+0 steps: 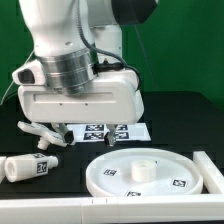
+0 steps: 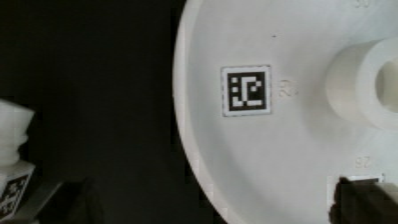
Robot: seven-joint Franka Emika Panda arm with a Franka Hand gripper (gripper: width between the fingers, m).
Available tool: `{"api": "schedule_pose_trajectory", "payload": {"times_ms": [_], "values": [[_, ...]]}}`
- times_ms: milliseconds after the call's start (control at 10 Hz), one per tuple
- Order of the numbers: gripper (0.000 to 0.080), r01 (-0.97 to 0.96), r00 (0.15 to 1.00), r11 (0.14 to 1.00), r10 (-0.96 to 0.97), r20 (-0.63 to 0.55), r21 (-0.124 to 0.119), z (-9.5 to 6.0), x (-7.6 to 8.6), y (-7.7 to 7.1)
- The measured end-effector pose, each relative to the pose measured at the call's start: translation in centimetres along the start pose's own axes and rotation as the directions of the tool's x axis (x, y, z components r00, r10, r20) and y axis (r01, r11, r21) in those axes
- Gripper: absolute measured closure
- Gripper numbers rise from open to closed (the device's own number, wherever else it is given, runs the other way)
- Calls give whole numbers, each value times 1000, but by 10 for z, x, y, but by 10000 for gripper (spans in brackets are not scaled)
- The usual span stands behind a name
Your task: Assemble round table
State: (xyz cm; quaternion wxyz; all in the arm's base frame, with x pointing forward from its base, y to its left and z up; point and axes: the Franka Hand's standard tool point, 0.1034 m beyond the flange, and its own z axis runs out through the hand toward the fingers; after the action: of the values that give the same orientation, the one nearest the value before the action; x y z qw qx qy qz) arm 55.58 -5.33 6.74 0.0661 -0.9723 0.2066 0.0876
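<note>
The round disc (image 1: 160, 180) lies flat on the black table at the exterior view's right, with its hub (image 1: 142, 167) pointing up. In the wrist view the disc (image 2: 267, 150) fills the right side, showing a tag (image 2: 246, 91) and the hub (image 2: 365, 85). The short leg (image 1: 25, 167) lies on its side at the exterior view's left and shows at the edge of the wrist view (image 2: 15, 145). The small branched foot piece (image 1: 40, 133) lies behind the leg. My gripper (image 1: 90, 131) hangs above the disc's left rim, open and empty; in the wrist view (image 2: 205, 205) its jaws straddle the disc's rim.
The marker board (image 1: 105, 130) lies on the table behind the gripper. A white block (image 1: 207, 168) stands against the disc at the exterior view's right. A white ledge (image 1: 60, 208) runs along the front edge.
</note>
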Motion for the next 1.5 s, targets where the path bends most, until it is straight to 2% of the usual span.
{"api": "schedule_pose_trajectory", "payload": {"times_ms": [400, 500, 700, 800, 1000, 1100, 1200, 1300, 1400, 1500], "values": [[151, -3, 1000, 1000, 3, 12, 4, -1, -1, 1], [151, -35, 997, 999, 34, 64, 17, -13, 1, 14], [151, -84, 993, 996, 83, 87, 11, -26, 19, 37], [151, -92, 992, 996, 91, 82, 10, -24, 20, 35], [151, -225, 971, 974, 225, 84, 0, -24, 20, 33], [151, -263, 960, 964, 260, 100, 19, -24, 21, 36], [151, -306, 946, 952, 300, 125, 31, -26, 30, 58], [151, -325, 938, 945, 319, 132, 27, -28, 37, 72], [151, -367, 923, 928, 356, 145, 57, -27, 37, 68], [151, -360, 926, 931, 349, 144, 56, -27, 37, 68]]}}
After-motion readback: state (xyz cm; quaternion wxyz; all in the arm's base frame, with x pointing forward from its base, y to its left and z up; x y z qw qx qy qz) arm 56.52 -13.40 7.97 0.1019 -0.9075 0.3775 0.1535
